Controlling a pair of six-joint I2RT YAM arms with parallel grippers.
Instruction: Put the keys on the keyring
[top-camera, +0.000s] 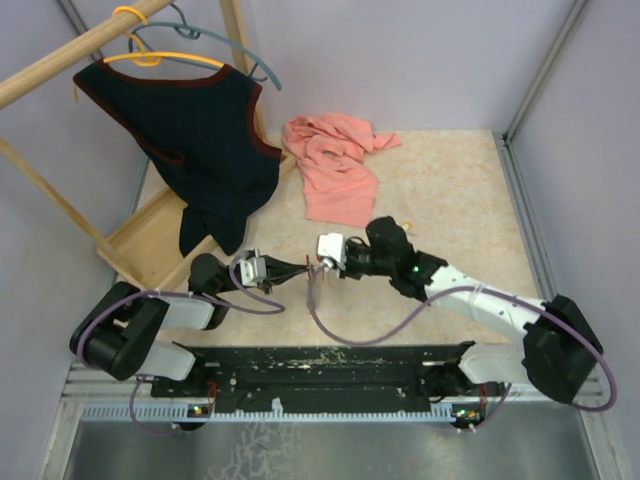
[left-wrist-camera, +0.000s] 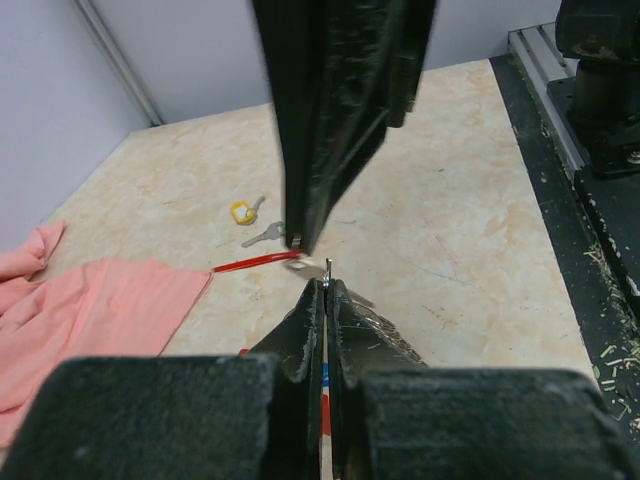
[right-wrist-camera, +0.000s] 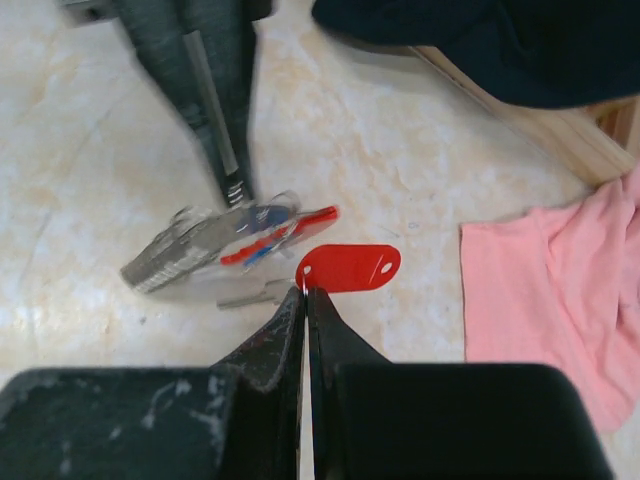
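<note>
The red key juts from the right hand (right-wrist-camera: 305, 292), clamped shut on its red edge; the closed left hand (left-wrist-camera: 327, 285) nips a thin metal piece (left-wrist-camera: 327, 264).

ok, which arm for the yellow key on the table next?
Right, likely: the yellow key lies behind the right arm's wrist, farther from the left gripper. But right is shut on the red piece, so it must release first.

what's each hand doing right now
left hand: closed on a thin metal piece, unclear what
right hand: closed on the red key
</note>
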